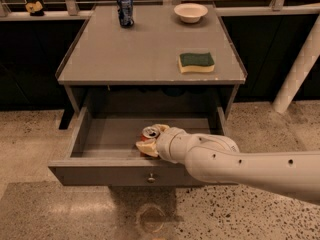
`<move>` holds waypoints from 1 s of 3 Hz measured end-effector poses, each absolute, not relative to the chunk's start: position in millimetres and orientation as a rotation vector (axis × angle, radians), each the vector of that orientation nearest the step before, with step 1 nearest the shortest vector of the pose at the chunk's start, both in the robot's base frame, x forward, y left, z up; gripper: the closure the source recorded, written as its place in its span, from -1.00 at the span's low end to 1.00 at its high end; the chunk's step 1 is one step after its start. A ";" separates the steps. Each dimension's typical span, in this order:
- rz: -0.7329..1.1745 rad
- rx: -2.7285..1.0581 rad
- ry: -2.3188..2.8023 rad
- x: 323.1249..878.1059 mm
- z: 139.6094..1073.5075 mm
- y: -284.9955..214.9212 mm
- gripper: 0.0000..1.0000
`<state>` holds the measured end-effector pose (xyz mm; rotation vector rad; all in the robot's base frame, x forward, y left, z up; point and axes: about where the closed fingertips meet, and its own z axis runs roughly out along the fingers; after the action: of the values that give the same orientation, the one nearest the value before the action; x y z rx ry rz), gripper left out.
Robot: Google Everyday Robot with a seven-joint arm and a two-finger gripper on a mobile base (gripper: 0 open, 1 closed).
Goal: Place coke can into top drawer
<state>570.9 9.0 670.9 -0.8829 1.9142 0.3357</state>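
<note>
Nearest, the wide, shallow grey top drawer [100, 173] stands pulled out, its flat front panel carrying a small round metal knob [151, 178] at the centre. Just behind that panel a thick white robot arm [240, 164] reaches in from the right. Its hand [151, 140] sits inside the drawer near the front, with tan fingers [146, 150] clenched around the small red coke can [150, 132] with a silver top. The can is roughly upright and low within the drawer, but the front panel hides whether its base touches the drawer floor. The step in hand looks like the end of the placing. The next move calls for settling the can on the floor, loosening the fingers, and lifting the hand clear without toppling it. Beyond, on the flat grey worktop [140, 49], lie a green-and-yellow sponge [196, 62], then a shallow white bowl [190, 12] and a dark blue can [125, 10], none of them needed here.
</note>
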 end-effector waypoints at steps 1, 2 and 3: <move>0.341 -0.877 1.930 574.3 664.7 8.5 1.00; 0.347 -0.871 1.945 576.8 663.0 8.3 1.00; 0.347 -0.871 1.945 576.8 663.0 8.4 0.63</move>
<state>576.8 8.4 663.0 -0.8713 1.9449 0.3474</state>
